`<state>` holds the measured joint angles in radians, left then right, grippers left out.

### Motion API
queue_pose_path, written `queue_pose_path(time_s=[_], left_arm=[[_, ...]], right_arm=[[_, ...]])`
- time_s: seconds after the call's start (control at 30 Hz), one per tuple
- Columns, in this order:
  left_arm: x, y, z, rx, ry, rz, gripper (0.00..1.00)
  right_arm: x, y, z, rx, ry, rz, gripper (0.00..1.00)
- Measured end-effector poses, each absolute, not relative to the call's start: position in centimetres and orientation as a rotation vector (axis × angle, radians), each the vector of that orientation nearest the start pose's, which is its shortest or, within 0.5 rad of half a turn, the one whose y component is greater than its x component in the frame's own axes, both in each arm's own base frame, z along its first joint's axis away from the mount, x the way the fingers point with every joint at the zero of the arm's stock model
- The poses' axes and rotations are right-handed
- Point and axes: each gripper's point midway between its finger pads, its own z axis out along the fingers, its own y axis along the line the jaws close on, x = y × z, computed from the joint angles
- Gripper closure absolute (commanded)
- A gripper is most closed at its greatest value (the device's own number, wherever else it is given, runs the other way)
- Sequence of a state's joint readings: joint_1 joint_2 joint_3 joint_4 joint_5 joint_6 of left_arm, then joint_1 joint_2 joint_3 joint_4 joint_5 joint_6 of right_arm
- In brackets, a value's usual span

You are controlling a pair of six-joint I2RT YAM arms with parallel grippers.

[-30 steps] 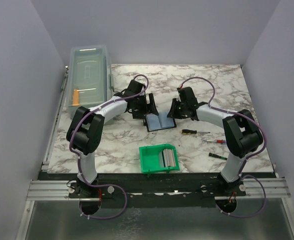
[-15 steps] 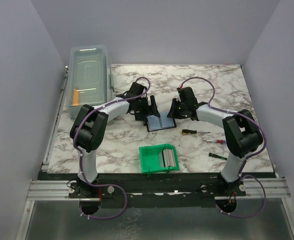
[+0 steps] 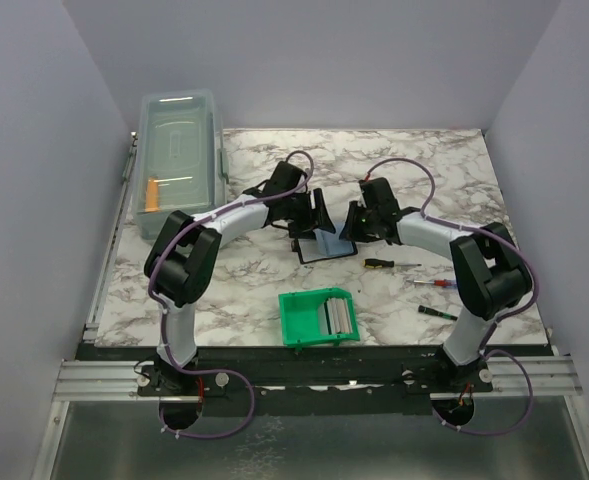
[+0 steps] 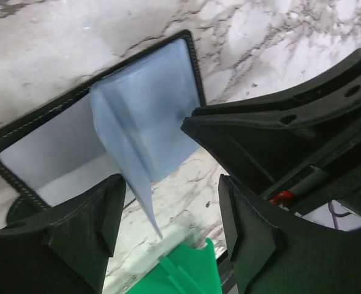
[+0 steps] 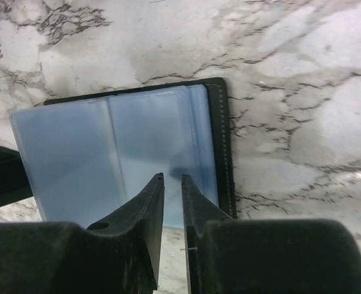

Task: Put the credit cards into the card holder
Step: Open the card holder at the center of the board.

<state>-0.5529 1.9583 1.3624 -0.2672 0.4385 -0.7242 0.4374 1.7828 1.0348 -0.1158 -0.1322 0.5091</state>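
The card holder (image 3: 324,246) lies open mid-table, long axis left-right, under the wide-open, empty left gripper (image 4: 168,205) and the right gripper (image 5: 171,184), narrowed to a slit with its grasp unclear, while the credit cards (image 3: 339,317) lie nearer in the green bin (image 3: 296,325).

Centre: card holder (image 3: 326,246); bin (image 3: 296,318) w/ cards (image 3: 338,316) in front; screwdrivers (image 3: 392,264) R; lidded box (image 3: 179,160) back-L.
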Motion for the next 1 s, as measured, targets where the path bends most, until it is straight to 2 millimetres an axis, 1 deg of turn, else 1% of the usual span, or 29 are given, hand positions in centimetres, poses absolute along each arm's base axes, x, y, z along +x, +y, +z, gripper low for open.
queue_pose_path(time_s=[0.1,0.17,0.23,0.3,0.4,0.5,0.57,0.6,0.63,0.7,0.8,0.83,0.93,1.0], left_arm=[[35.5,-34.5,9.4,0.013,2.610,-1.081,0.32],[35.7,-35.3,10.3,0.028,2.588,-1.108,0.31],[36.1,-36.2,11.1,0.045,2.564,-1.136,0.30],[36.8,-37.2,11.5,0.060,2.542,-1.158,0.30],[37.5,-37.9,10.7,0.065,2.541,-1.172,0.29],[37.6,-38.2,8.4,0.051,2.590,-1.160,0.28],[37.8,-38.1,6.8,0.035,2.619,-1.147,0.28],[37.8,-38.1,6.3,0.030,2.628,-1.151,0.28],[37.8,-38.3,6.3,0.032,2.630,-1.164,0.28],[38.2,-38.5,6.8,0.041,2.612,-1.175,0.27],[38.4,-38.6,7.0,0.046,2.605,-1.178,0.20],[38.3,-38.5,6.9,0.046,2.605,-1.177,0.19],[38.4,-37.6,7.1,0.028,2.605,-1.166,0.18],[38.3,-36.5,7.6,0.009,2.602,-1.159,0.18]], right_arm=[[36.9,21.0,4.4,0.051,2.508,0.524,0.74],[36.8,20.2,5.1,0.056,2.500,0.473,0.72],[36.8,19.2,5.9,0.057,2.485,0.419,0.67],[36.7,18.6,6.9,0.047,2.469,0.390,0.63],[36.5,18.6,8.2,0.015,2.441,0.407,0.60],[36.2,18.7,8.8,-0.008,2.435,0.433,0.60],[35.9,19.3,8.8,-0.023,2.444,0.484,0.62],[35.6,19.6,8.8,-0.036,2.447,0.512,0.63],[35.4,20.0,8.8,-0.047,2.450,0.541,0.66],[35.1,20.8,8.9,-0.070,2.447,0.597,0.71],[35.1,22.0,9.1,-0.100,2.433,0.689,0.81],[35.1,22.4,9.0,-0.111,2.429,0.714,0.83],[34.9,23.1,8.0,-0.121,2.452,0.759,0.84],[35.0,23.4,7.1,-0.123,2.467,0.771,0.84]])
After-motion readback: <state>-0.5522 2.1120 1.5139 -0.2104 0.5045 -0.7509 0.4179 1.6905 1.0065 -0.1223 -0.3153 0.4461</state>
